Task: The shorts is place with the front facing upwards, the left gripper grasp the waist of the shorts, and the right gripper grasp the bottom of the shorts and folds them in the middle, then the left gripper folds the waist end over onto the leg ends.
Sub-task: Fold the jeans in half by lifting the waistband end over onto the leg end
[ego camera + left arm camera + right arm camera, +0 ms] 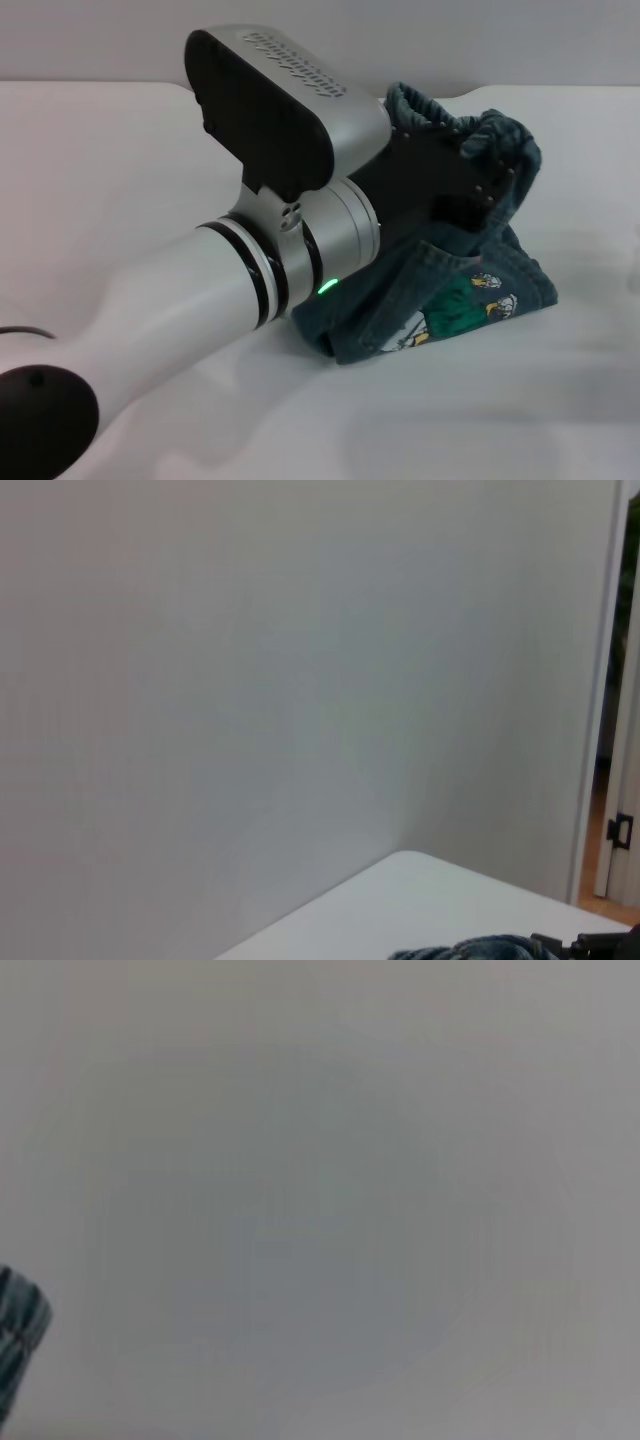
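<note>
The shorts [450,300] sit bunched on the white counter [120,180], toward its right half, their denim folded over on itself. The gathered waist [440,115] is lifted up off the counter, arching over the top of the heap, while the lower layer lies flat beneath with the cartoon patch [465,305] facing up near the front edge of the pile. The left tool [490,180] is at the raised waist, its black claw pressed into the cloth and opening to release the waistband. Its silver arm [200,290] reaches in from the near left, a green light [326,288] glowing on the wrist. In the left wrist view only a sliver of denim [470,948] and counter shows below a pale wall [250,680]. The right tool does not appear anywhere; its wrist view shows blank pale surface with a scrap of denim [18,1335] at the edge.
</note>
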